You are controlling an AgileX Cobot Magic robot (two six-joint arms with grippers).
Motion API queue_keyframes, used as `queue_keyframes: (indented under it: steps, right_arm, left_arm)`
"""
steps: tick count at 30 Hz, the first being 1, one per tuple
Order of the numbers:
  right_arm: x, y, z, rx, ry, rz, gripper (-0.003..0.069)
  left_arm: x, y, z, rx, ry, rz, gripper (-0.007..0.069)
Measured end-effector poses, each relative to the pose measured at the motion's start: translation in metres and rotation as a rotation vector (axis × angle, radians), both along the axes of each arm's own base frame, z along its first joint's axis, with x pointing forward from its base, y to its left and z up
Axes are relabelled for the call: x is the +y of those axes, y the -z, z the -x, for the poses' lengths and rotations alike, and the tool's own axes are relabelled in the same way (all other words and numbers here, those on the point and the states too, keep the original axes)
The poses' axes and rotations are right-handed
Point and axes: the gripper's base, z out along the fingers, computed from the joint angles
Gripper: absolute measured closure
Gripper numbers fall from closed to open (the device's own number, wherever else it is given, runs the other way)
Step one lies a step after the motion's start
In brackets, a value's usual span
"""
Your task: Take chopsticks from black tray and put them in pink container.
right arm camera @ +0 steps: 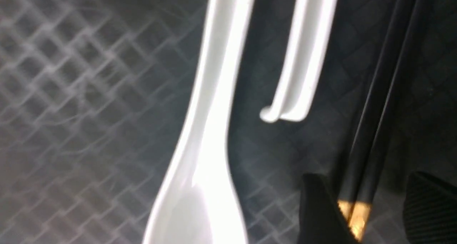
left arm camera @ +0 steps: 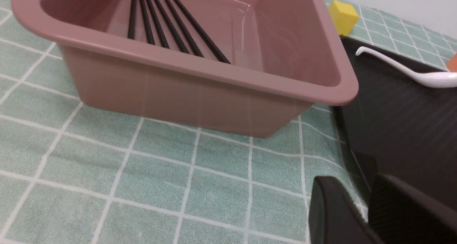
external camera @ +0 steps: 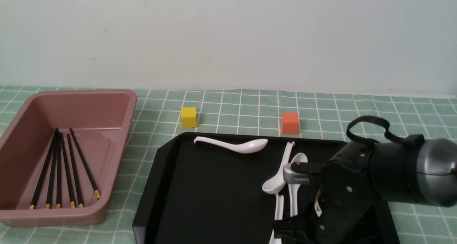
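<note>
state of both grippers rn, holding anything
Left gripper: open, holding nothing, beside the pink container.
Right gripper: open, its fingers on either side of two black chopsticks in the tray, not gripping them.

1. A plain, pale wall (external camera: 228, 37) fills the upper part of the front view, whitish with a faint grey cast.
2. Small dark marks dot the wall near the upper left and left of centre.
3. Along its foot, a thin, brighter strip runs at the right side of the frame.
4. Below it lies the tabletop, covered by a muted green cloth (external camera: 221, 108) with a grid of white lines, some slightly wavy.
5. The cloth reaches both side edges of the front view, with soft creases at the lower left.
6. The light is soft and even across the wall.
</note>
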Motion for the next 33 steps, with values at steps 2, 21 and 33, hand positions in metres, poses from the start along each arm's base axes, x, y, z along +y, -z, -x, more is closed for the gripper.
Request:
queue_keyframes:
  steps: [2, 21, 33]
  right_arm:
    - [0.0, 0.003, -0.001, 0.005, 0.0, 0.009, 0.0321]
    - [-0.014, -0.028, 0.013, 0.055, -0.012, 0.087, 0.0515]
    - [0.022, -0.179, -0.009, -0.318, -0.2, -0.265, 0.0515]
  left_arm:
    - [0.0, 0.0, 0.0, 0.0, 0.0, 0.0, 0.0441]
    - [0.0, 0.0, 0.0, 0.0, 0.0, 0.0, 0.0424]
    - [0.0, 0.0, 0.0, 0.0, 0.0, 0.0, 0.0416]
